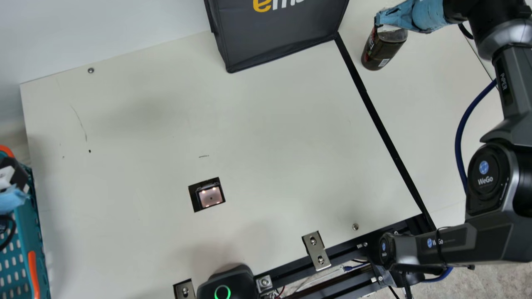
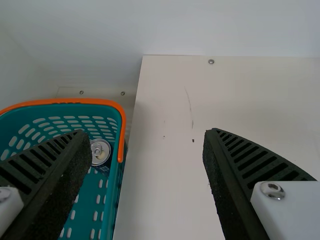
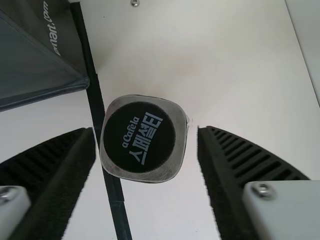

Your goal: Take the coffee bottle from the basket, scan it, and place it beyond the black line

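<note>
In the main view, the coffee bottle (image 1: 380,52) stands on the table right of the black line (image 1: 384,131), with my right gripper (image 1: 387,25) at its top. From the right wrist, the dark round lid of the bottle (image 3: 142,139) lies between the spread fingers of my right gripper (image 3: 147,134), a gap at each side; the black line (image 3: 116,197) runs close by. My left gripper (image 1: 13,173) is at the left edge, over the teal basket (image 1: 35,249). Its fingers stand wide apart in the left wrist view, my left gripper (image 2: 146,135) holding nothing beside the basket (image 2: 121,135).
A lit scanner window (image 1: 210,196) is set in the table (image 1: 137,124). A dark grey bag (image 1: 278,37) stands at the far edge, its corner touching the line's end. Inside the basket is a can (image 2: 100,151). Metal brackets (image 1: 316,251) sit along the near edge.
</note>
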You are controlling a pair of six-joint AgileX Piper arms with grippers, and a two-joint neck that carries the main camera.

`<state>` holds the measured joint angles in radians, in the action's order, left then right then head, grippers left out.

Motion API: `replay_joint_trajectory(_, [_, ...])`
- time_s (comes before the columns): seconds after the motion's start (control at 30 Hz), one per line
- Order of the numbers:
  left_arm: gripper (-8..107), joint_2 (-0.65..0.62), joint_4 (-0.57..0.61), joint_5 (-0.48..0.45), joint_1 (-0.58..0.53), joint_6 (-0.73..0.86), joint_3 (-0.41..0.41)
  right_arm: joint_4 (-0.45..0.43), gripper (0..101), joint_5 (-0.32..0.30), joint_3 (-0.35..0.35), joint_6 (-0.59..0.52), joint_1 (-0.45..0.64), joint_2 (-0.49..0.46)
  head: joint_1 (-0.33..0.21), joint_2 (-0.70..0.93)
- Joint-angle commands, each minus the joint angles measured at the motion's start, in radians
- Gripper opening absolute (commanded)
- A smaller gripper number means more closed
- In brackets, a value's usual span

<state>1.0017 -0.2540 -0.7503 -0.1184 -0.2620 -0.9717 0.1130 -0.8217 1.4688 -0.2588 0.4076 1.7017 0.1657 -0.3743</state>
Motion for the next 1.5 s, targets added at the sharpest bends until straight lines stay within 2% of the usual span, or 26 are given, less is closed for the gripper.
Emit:
replay_joint_trajectory(0.0, [90, 0.000, 0.000, 0.000, 0.000, 0.000, 0.000, 0.000, 87, -0.005, 0.000, -0.001, 0.001, 0.000, -0.027, -0.002])
replay_joint_trajectory(0.07, [90, 0.000, 0.000, 0.000, 0.000, 0.000, 0.000, 0.002, 91, -0.006, 0.002, -0.003, 0.002, 0.001, -0.027, -0.002])
replay_joint_trajectory(0.4, [90, 0.000, 0.000, 0.000, 0.000, 0.000, 0.000, 0.009, 91, -0.024, 0.018, -0.011, 0.002, -0.012, -0.027, -0.002])
replay_joint_trajectory(0.83, [90, 0.000, 0.000, 0.000, 0.000, 0.000, 0.000, 0.014, 91, -0.062, 0.027, -0.014, -0.037, -0.080, -0.027, -0.002])
replay_joint_trajectory(1.17, [90, 0.000, 0.000, 0.000, 0.000, 0.000, 0.000, 0.017, 91, -0.071, -0.007, 0.004, -0.108, -0.151, -0.027, -0.002])
replay_joint_trajectory(1.47, [90, 0.000, 0.000, 0.000, 0.000, 0.000, 0.000, 0.007, 91, -0.060, -0.072, 0.039, -0.195, -0.227, -0.027, -0.002])
